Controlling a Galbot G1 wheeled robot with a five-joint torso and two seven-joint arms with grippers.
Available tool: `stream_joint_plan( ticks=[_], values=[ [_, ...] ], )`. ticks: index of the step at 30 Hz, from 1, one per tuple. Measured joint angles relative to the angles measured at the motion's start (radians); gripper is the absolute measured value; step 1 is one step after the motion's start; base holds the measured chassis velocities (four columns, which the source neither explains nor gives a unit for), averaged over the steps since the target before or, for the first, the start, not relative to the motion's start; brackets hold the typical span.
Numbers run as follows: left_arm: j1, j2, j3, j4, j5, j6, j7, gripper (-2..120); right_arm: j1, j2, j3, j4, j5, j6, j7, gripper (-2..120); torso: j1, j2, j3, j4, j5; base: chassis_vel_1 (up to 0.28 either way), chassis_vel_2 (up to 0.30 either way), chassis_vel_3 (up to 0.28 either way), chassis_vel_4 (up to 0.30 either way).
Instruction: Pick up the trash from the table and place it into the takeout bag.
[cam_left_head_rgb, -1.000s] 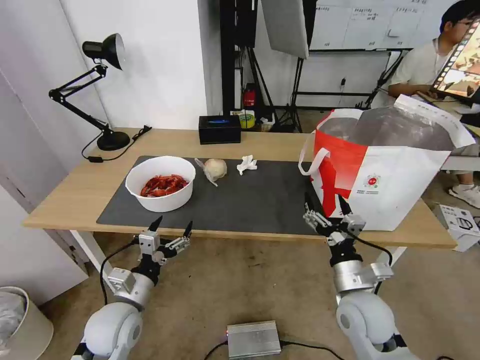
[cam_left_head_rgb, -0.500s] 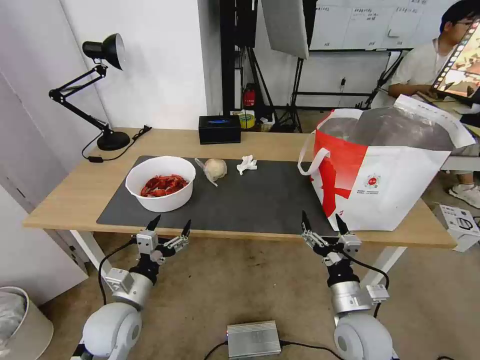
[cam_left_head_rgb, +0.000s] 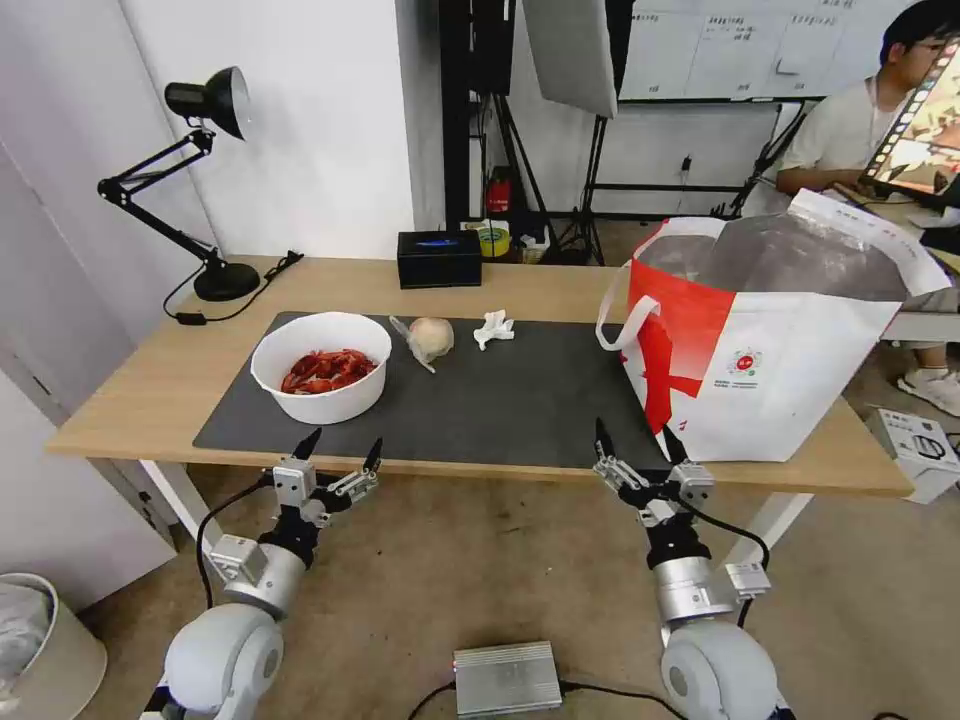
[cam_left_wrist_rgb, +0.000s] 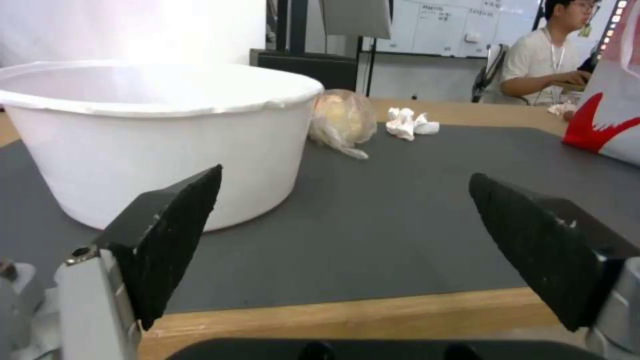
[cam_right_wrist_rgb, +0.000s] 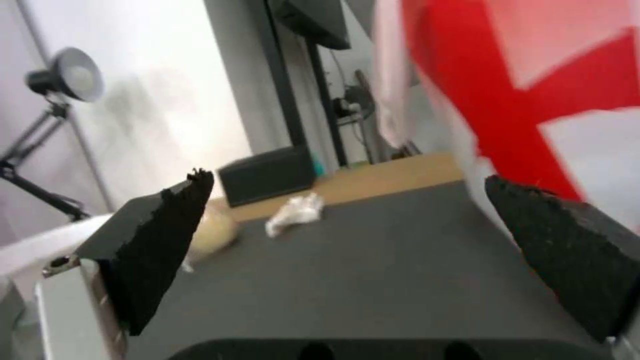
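Both tools spread wide, empty, at the table's (cam_left_head_rgb: 150, 390) near edge: left tool (cam_left_head_rgb: 339, 456) before the bowl (cam_left_head_rgb: 320, 366), right tool (cam_left_head_rgb: 634, 445) beside the bag (cam_left_head_rgb: 790, 370). Wrapped lump (cam_left_head_rgb: 430, 338) and tissue (cam_left_head_rgb: 494, 328) lie on the mat (cam_left_head_rgb: 520, 400).

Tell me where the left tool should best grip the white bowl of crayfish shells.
Probably the near rim of the white bowl, one finger inside and one outside, coming from the table's front edge where the open left tool waits. The bowl stands upright, its wall looks too wide to span, and the shells leave the rim free.
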Motion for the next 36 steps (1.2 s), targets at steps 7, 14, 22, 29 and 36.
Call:
stream_joint_plan(
  ticks=[7, 14, 22, 29, 36],
  values=[
    [0.001, 0.004, 0.012, 0.005, -0.002, 0.002, 0.0, 100, 0.101, -0.046, -0.066, -0.004, 0.059, -0.069, 0.041, 100, 0.0, 0.0, 0.0, 0.0001, 0.0, 0.0, 0.0, 0.0, 0.0],
    [0.001, -0.008, 0.031, 0.018, 0.006, 0.003, 0.001, 100, 0.217, -0.084, -0.114, -0.054, 0.114, -0.151, 0.112, 100, 0.0, 0.0, 0.0, 0.0, 0.0001, 0.0, 0.0, 0.0, 0.0],
    [0.024, -0.025, 0.02, 0.017, 0.024, 0.0, 0.014, 100, 0.459, -0.11, -0.214, -0.142, 0.149, -0.291, 0.172, 100, 0.0, 0.0, 0.0, 0.0002, 0.0, 0.0, 0.0, 0.0, 0.0],
    [0.027, -0.045, 0.021, 0.01, 0.033, 0.0, 0.017, 100, 0.626, -0.09, -0.29, -0.239, 0.213, -0.359, 0.243, 100, 0.0, 0.0, 0.0, 0.0001, 0.0, 0.0, 0.0, 0.0, 0.0],
    [0.027, -0.046, 0.021, 0.003, 0.034, -0.001, 0.017, 100, 0.728, -0.073, -0.321, -0.326, 0.234, -0.402, 0.292, 100, 0.0, 0.0, 0.0, 0.0, 0.0, 0.0, 0.0, 0.0, 0.0]
  ],
)
